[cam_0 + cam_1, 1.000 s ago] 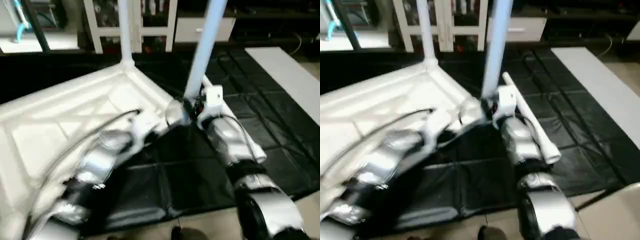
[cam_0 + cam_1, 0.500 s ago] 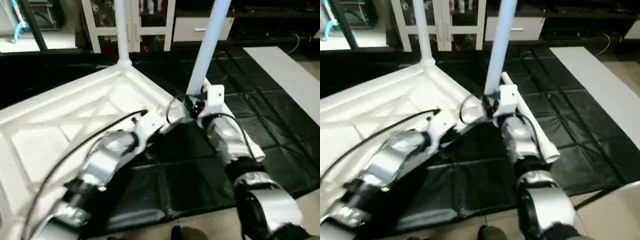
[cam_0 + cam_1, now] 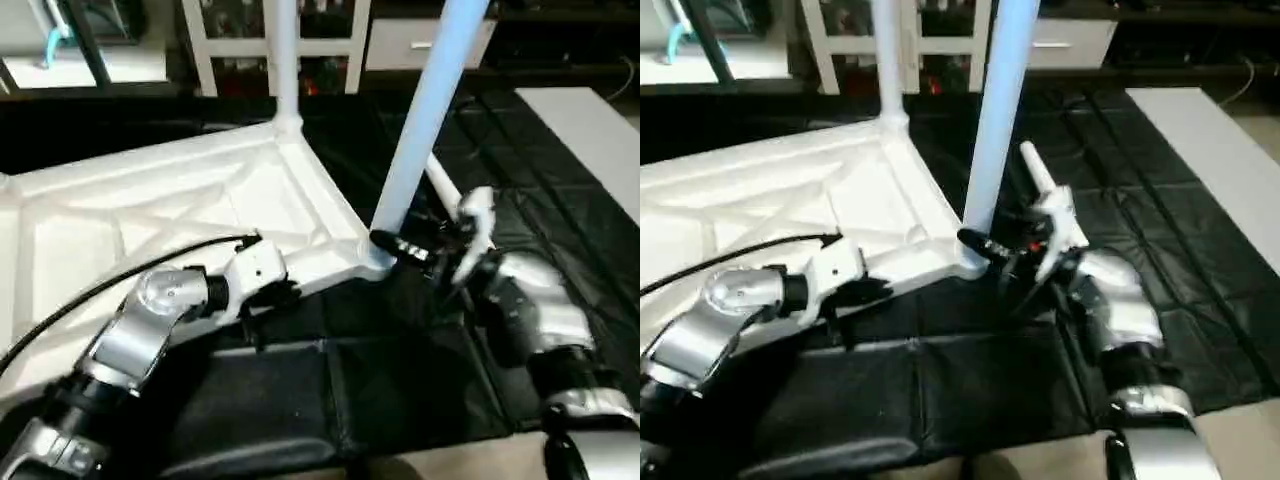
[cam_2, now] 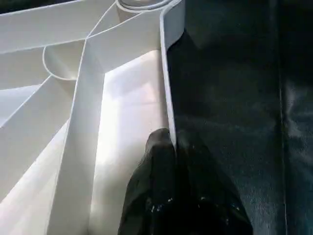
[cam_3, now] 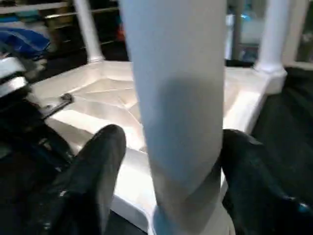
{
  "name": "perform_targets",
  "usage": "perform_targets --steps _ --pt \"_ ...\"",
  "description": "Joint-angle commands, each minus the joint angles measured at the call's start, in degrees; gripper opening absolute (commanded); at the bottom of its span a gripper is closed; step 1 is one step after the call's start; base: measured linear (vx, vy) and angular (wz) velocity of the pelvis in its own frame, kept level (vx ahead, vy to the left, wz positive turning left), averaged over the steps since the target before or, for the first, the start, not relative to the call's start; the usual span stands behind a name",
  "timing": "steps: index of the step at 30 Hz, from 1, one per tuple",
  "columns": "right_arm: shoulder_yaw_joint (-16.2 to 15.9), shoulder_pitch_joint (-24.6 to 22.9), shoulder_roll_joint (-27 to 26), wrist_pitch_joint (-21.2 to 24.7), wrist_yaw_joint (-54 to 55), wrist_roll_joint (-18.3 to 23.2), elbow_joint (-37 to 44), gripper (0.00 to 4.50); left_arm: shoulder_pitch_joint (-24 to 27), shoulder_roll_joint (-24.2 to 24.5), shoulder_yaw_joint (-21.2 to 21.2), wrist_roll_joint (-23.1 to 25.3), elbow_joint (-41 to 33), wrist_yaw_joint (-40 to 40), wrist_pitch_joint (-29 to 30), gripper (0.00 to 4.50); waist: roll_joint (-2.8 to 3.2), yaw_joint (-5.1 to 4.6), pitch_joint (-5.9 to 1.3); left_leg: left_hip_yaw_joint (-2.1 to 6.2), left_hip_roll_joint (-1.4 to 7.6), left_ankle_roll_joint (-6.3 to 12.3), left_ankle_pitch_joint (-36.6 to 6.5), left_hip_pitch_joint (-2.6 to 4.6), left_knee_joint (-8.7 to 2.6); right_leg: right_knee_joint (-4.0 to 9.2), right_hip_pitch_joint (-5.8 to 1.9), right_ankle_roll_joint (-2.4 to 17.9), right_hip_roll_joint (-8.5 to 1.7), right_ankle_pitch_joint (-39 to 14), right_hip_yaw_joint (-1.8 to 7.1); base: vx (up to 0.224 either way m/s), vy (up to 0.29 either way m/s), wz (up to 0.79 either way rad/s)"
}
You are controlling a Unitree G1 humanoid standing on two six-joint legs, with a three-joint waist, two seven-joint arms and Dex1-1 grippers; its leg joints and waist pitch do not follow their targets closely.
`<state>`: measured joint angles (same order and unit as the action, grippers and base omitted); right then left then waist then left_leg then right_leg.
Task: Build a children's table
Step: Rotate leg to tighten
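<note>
Partly cropped: upright legs' [image 3: 425, 120] upper ends

Both upright legs, the near one [image 3: 420, 120] and the far one [image 3: 285, 60], run off the picture's upper edge, tops unseen. The table top [image 3: 150, 210] is cut by the left edge. A third leg [image 3: 1038, 180] lies on the floor mat, its lower length hidden behind the right claw [image 3: 405, 243] and forearm.
</note>
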<state>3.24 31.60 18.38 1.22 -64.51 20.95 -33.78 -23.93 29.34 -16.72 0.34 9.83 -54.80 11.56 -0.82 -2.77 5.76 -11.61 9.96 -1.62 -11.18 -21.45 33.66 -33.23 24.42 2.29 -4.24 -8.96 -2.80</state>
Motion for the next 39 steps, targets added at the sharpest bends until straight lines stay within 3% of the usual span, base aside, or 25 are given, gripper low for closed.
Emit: perform_targets --steps 1,4,6,7,8,9,10,12,14,15,16,17,18,19,22,27,30,35,38,39 --pt "-1.0 -2.4 2.1 2.5 -4.2 1.9 5.3 3.19 -1.6 1.1 -1.9 2.8 5.7 -1.2 -2.9 0.00 0.33 0.32 -4.23 1.07 3.27 10.57 -3.7 1.18 -3.32 2.62 -3.17 15.9 -3.25 -4.9 2.37 0.000 0.000 0.00" --pt "-1.1 -4.0 3.2 2.9 -5.0 2.1 7.2 3.19 -2.9 1.3 -2.2 3.4 8.2 -1.6 -4.8 0.00 0.55 0.97 -4.15 1.03 3.48 8.01 -7.8 1.43 -3.59 3.15 -3.08 14.9 -3.39 -10.2 2.41 0.000 0.000 0.00" --pt "-0.7 -6.4 4.9 4.6 -5.6 3.2 10.4 3.19 -5.7 1.0 -2.1 4.1 13.0 -1.1 -6.9 0.00 0.62 1.51 -3.95 0.95 3.45 5.18 -11.8 2.05 -3.86 3.80 -2.63 13.7 -3.18 -14.5 2.50 0.000 0.000 0.00" --pt "-0.6 -7.6 5.6 5.7 -5.8 3.7 12.4 3.19 -6.9 1.0 -2.1 4.5 15.1 -0.5 -8.0 0.00 0.76 1.77 -4.26 0.81 3.43 4.02 -13.0 2.61 -3.74 3.88 -2.49 13.4 -3.15 -15.0 2.59 0.000 0.000 0.00" --pt "-0.6 -7.6 5.6 5.7 -5.8 3.7 12.4 3.19 -6.9 1.0 -2.1 4.5 15.1 -0.5 -8.0 0.00 0.92 1.80 -4.35 0.86 3.39 3.74 -12.7 2.48 -3.75 3.77 -2.64 13.4 -3.10 -14.3 2.67 0.000 0.000 0.00" --pt "-0.5 -7.8 5.7 5.9 -5.7 3.8 12.7 3.19 -7.1 1.0 -2.2 4.6 15.4 -0.4 -8.1 0.00 0.69 1.93 -4.42 0.79 3.44 3.46 -12.3 2.33 -3.79 3.59 -2.75 13.5 -3.15 -13.4 2.73 0.000 0.000 0.00" --pt "-0.5 -8.3 6.0 6.2 -5.7 3.9 13.5 3.19 -7.6 0.9 -2.2 4.9 16.2 -0.2 -8.6 0.00 0.66 1.85 -4.38 1.03 3.37 3.52 -11.7 1.68 -3.91 3.46 -3.23 13.2 -3.30 -13.5 2.70 0.000 0.000 0.00" --pt "0.2 -11.1 8.3 8.5 -6.2 4.8 17.7 3.19 -11.0 0.3 -2.0 5.9 21.3 1.5 -10.3 0.00 1.30 1.92 -4.66 1.03 3.39 3.44 -12.3 1.97 -3.78 3.47 -3.13 13.1 -3.28 -13.2 2.64 0.000 0.000 0.00" --pt "0.9 -13.5 10.1 10.3 -6.2 5.6 21.1 3.19 -14.4 -0.8 -1.7 6.3 26.1 3.0 -12.1 0.00 1.37 1.71 -4.59 1.20 3.14 3.76 -13.0 1.53 -3.85 3.81 -3.50 12.4 -3.19 -13.4 2.55 0.000 0.000 0.00" --pt "1.0 -14.5 10.7 10.9 -6.0 5.8 22.3 3.19 -15.9 -1.4 -1.9 6.0 28.4 3.2 -13.5 0.00 1.32 1.66 -4.91 1.31 3.16 3.57 -13.3 1.62 -3.65 3.55 -3.59 12.6 -3.37 -13.0 2.52 0.000 0.000 0.00" --pt "1.0 -14.5 10.7 10.9 -6.0 5.8 22.3 3.19 -15.9 -1.4 -1.9 6.0 28.5 3.2 -13.6 0.00 0.88 1.26 -4.89 1.57 2.97 3.75 -12.8 0.76 -3.65 3.49 -4.18 12.4 -3.51 -13.4 2.39 0.000 0.000 0.00" --pt "1.1 -14.5 10.5 9.9 -4.6 4.7 21.7 3.19 -16.5 -1.7 -2.3 6.1 29.5 3.4 -13.9 0.00 1.15 1.12 -4.97 1.83 3.00 3.72 -12.3 0.39 -3.69 3.31 -4.49 12.4 -3.72 -13.3 2.30 0.000 0.000 0.00" --pt "1.3 -14.2 10.3 9.0 -2.7 3.4 20.8 3.19 -16.9 -2.0 -2.4 6.2 30.2 3.5 -14.3 0.00 1.09 0.86 -4.94 1.92 2.99 3.66 -12.3 0.28 -3.64 3.51 -4.25 12.2 -3.73 -14.1 2.14 0.000 0.000 0.00" --pt "2.0 -13.1 9.8 6.6 1.3 0.7 18.4 3.19 -17.3 -2.4 -2.3 6.0 31.1 3.6 -15.0 0.00 1.10 0.69 -5.05 1.69 2.99 3.37 -13.2 1.00 -3.43 3.81 -3.67 12.6 -3.68 -14.6 2.20 0.000 0.000 0.00" --pt "3.1 -12.0 9.6 5.5 5.7 -1.2 16.5 3.19 -17.5 -2.5 -2.2 6.0 32.3 3.2 -16.2 0.00 0.98 0.58 -5.03 1.35 2.90 3.65 -12.8 1.28 -3.18 3.89 -3.41 13.7 -3.52 -13.5 2.40 0.000 0.000 0.00" --pt "5.1 -10.1 9.2 7.3 15.8 -3.8 14.3 3.19 -17.7 -0.9 -2.4 6.7 35.6 1.4 -20.0 0.00 0.87 0.62 -5.37 1.30 2.83 5.28 -8.2 1.11 -2.98 2.93 -3.76 15.0 -3.33 -7.3 2.34 0.000 0.000 0.00" --pt "4.3 -9.7 8.3 6.9 18.4 -5.1 13.2 3.19 -17.5 0.0 -2.0 6.4 36.3 0.2 -20.9 0.00 0.65 0.50 -5.52 1.30 2.74 6.04 -7.8 0.77 -2.79 2.67 -4.13 15.3 -3.62 -6.8 2.36 0.000 0.000 0.00" --pt "3.4 -9.0 7.6 6.8 22.1 -7.4 11.3 3.19 -17.8 0.5 -1.8 6.7 37.1 0.2 -21.6 0.00 0.84 0.42 -5.35 1.33 2.87 4.86 -9.8 0.97 -2.86 3.07 -3.89 14.5 -3.56 -11.2 2.31 0.000 0.000 0.00" --pt "3.2 -9.0 6.9 7.3 23.8 -7.8 11.1 3.19 -17.6 0.7 -1.5 6.7 37.5 0.0 -22.5 0.00 1.16 0.34 -5.39 1.39 2.90 4.11 -10.0 1.01 -2.90 2.95 -3.89 14.5 -3.49 -10.6 2.30 0.000 0.000 0.00" --pt "3.1 -9.1 6.6 7.3 24.2 -7.8 11.3 3.19 -17.5 0.8 -1.4 6.7 37.5 -0.2 -22.7 0.00 1.02 0.27 -5.48 1.36 2.87 4.12 -10.0 0.97 -2.86 2.84 -3.98 14.7 -3.47 -9.8 2.34 0.000 0.000 0.00"
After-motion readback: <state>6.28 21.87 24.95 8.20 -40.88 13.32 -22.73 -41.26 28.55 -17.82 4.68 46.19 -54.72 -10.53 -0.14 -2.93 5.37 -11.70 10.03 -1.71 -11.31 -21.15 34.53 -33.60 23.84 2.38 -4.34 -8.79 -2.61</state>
